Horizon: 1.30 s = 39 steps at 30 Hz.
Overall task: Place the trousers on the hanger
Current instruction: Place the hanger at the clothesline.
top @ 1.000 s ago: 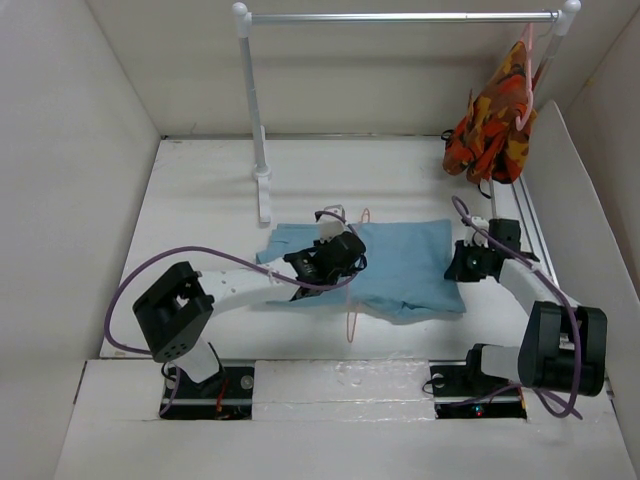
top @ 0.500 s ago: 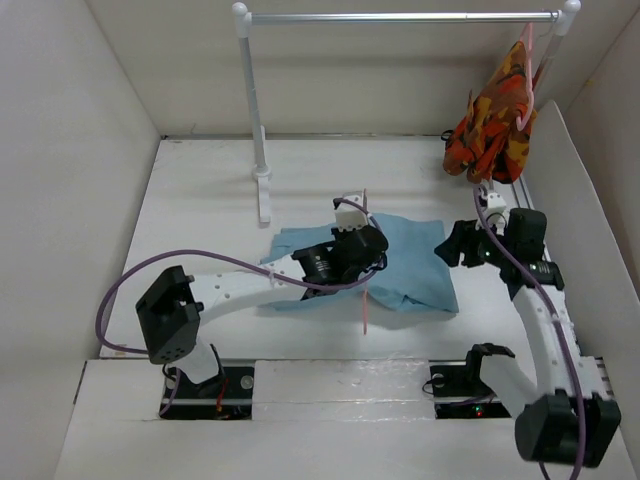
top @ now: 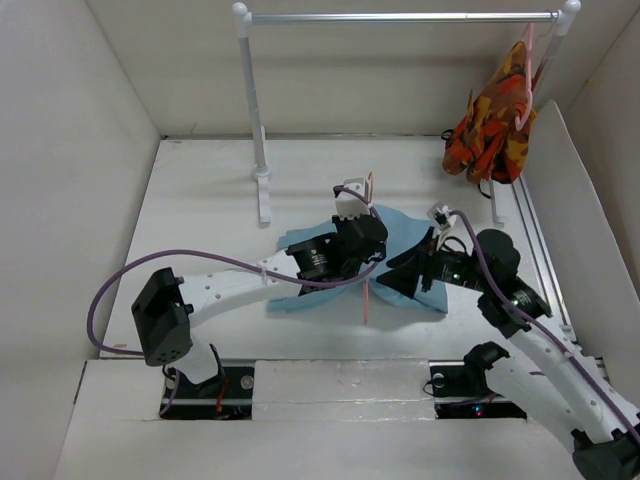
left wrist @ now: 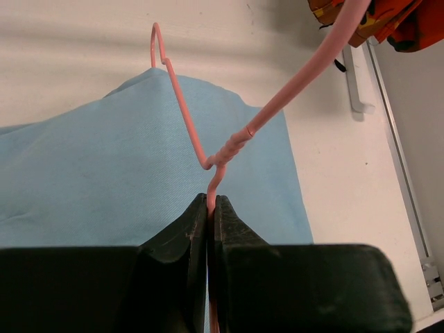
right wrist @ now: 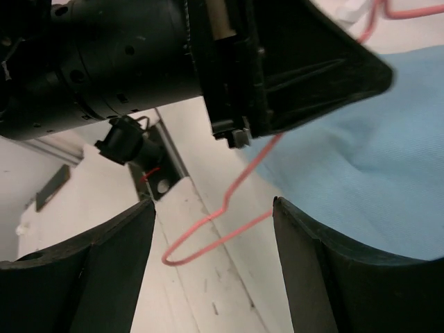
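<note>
The left gripper (left wrist: pixel 210 201) pinches the hanger (left wrist: pixel 187 114) over the trousers (left wrist: pixel 104 159), mid-table. The right gripper (right wrist: pixel 211 205) gapes empty over their right half.

The soft sky-blue cloth trousers (left wrist: pixel 104 166) look matt, with a fine woven grain. The thin pale pink wire hanger (left wrist: pixel 232 146) has a smooth, faintly glossy coating. The left end effector (left wrist: pixel 210 202) is matt black plastic. The white counter (top: pixel 200 200) is matt.

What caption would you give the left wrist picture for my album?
Left arm's shut jaws pinch the pink hanger by its wire, sky-blue trousers lying on the white table beyond.
</note>
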### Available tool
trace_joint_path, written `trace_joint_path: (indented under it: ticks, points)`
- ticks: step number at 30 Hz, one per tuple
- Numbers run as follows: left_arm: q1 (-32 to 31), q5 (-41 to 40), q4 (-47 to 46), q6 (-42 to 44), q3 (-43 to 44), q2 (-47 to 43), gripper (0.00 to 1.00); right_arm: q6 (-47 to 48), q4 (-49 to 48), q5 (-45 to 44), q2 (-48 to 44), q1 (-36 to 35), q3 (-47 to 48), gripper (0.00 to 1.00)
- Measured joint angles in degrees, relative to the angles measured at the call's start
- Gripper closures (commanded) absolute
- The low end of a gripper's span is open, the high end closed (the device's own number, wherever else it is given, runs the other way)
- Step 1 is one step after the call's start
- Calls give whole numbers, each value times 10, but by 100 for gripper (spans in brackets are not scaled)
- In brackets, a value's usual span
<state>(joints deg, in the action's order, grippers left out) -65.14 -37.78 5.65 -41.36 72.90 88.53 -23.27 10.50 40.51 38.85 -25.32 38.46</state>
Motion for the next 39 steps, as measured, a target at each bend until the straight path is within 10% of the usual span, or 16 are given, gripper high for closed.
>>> trace_joint_path:
  ticks: [11, 15, 18, 27, 39]
  points:
    - [0, 1, 3, -2, 3, -18, 100, -73, -136, -142, 115, -128, -26, 36]
    - [0, 0, 15, -7, 2, -47, 100, -77, -145, -179, 125, -145, -22, 84]
    - [1, -7, 20, -11, 2, -71, 100, -93, -149, -204, 124, -163, -15, 100]
    - [4, -4, 10, -8, -1, -129, 100, -101, -172, -229, 128, -181, 14, 100]
    - [43, 51, -18, 45, 106, -169, 16, -155, -120, -225, 168, -169, 164, 100]
